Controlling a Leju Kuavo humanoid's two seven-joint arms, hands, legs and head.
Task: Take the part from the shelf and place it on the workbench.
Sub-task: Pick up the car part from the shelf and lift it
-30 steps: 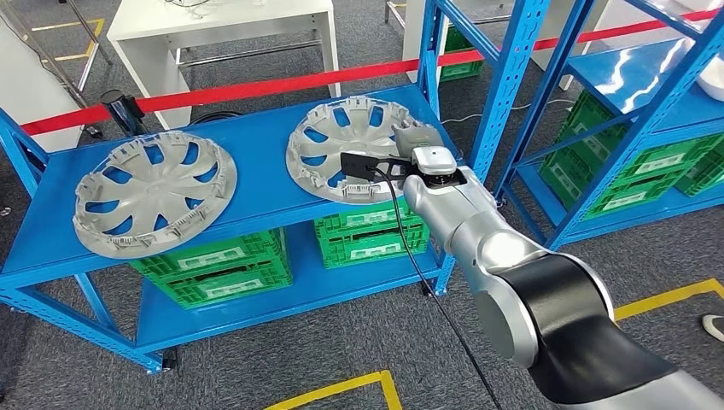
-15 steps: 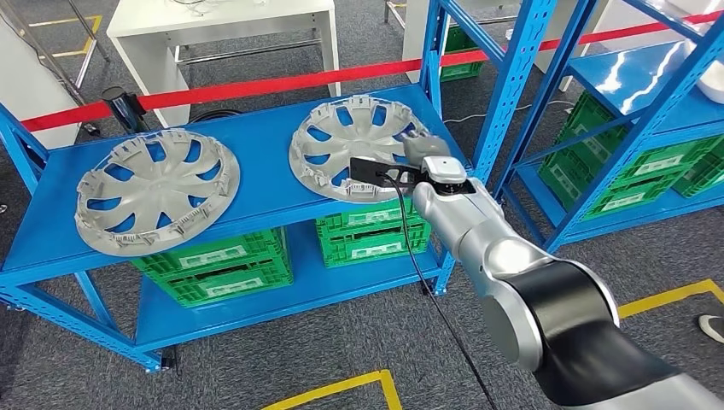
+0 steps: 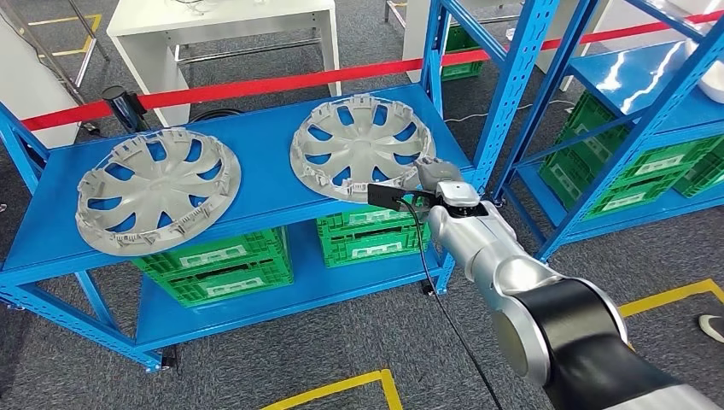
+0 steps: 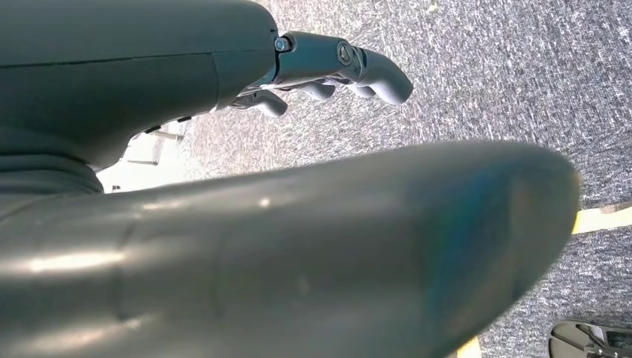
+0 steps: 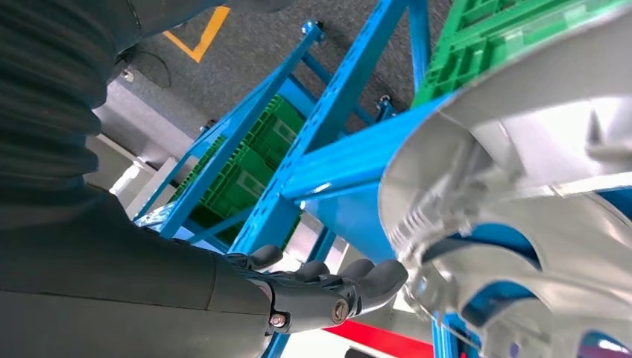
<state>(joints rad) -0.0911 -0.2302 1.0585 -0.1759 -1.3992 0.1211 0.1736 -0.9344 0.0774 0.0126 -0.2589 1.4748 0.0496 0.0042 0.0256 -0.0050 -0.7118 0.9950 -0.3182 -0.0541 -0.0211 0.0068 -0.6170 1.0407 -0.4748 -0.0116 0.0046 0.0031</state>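
Observation:
Two silver hubcaps lie flat on the blue shelf (image 3: 265, 184): the left hubcap (image 3: 158, 188) and the right hubcap (image 3: 363, 145). My right hand (image 3: 434, 175) is at the front right edge of the right hubcap. In the right wrist view its dark fingers (image 5: 328, 287) stretch out beside the hubcap's rim (image 5: 417, 216), fingertips at or just short of it, with nothing gripped. My left hand (image 4: 328, 67) hangs over the grey carpet with loosely bent fingers and holds nothing.
A blue shelf upright (image 3: 504, 94) stands just right of my right hand. Green crates (image 3: 367, 235) fill the lower shelf. A second blue rack (image 3: 649, 77) stands at the right. Red barrier tape (image 3: 256, 85) and a white table (image 3: 222, 21) are behind.
My right hand has drawn back from over the right hubcap to its front right rim. Both hubcaps have stayed in place.

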